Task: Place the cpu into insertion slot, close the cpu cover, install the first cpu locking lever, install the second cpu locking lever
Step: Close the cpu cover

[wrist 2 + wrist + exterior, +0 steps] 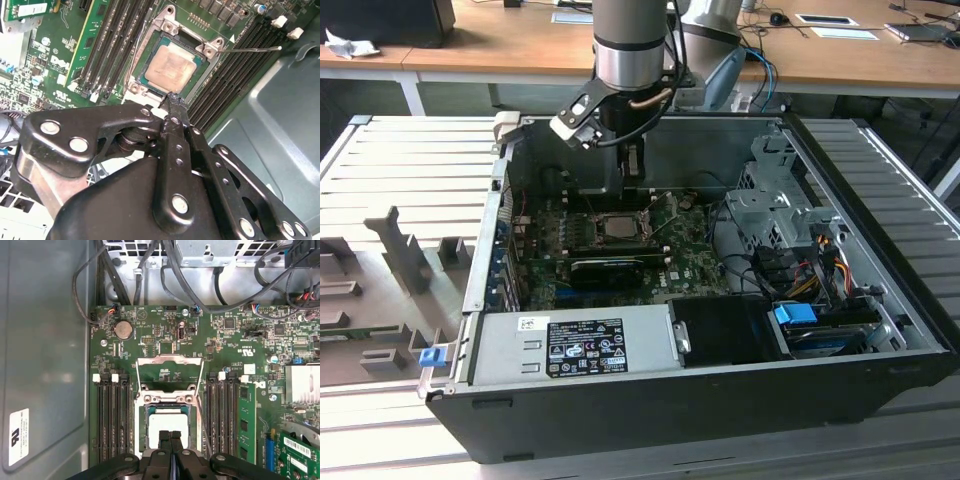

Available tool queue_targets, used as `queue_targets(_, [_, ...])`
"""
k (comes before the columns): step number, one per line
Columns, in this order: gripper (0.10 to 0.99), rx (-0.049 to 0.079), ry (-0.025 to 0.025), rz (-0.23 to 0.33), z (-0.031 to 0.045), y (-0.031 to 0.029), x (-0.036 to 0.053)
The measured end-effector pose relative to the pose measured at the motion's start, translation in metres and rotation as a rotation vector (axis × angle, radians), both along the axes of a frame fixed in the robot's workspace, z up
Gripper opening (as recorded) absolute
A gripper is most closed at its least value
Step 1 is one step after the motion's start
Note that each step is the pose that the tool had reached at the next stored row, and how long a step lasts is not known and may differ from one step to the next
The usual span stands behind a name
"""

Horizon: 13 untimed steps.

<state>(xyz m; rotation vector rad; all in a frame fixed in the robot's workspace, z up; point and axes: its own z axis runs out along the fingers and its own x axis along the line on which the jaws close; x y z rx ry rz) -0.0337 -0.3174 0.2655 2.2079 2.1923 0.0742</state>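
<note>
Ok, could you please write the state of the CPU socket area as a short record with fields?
cpu: lies in the insertion slot, metal top up
cpu cover: swung open, green board visible through its window
locking lever: one thin wire lever juts free over the memory slots, not latched
gripper: shut, holding nothing, tips in the air well above the slot, touching nothing
task state: cpu is in place; cover not yet closed
</note>
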Motion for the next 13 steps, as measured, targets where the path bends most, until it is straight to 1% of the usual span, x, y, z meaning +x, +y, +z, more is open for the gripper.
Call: queue_targets(13, [0.106, 0.000, -0.0001, 0.001, 0.0009, 0.0000, 0.0101])
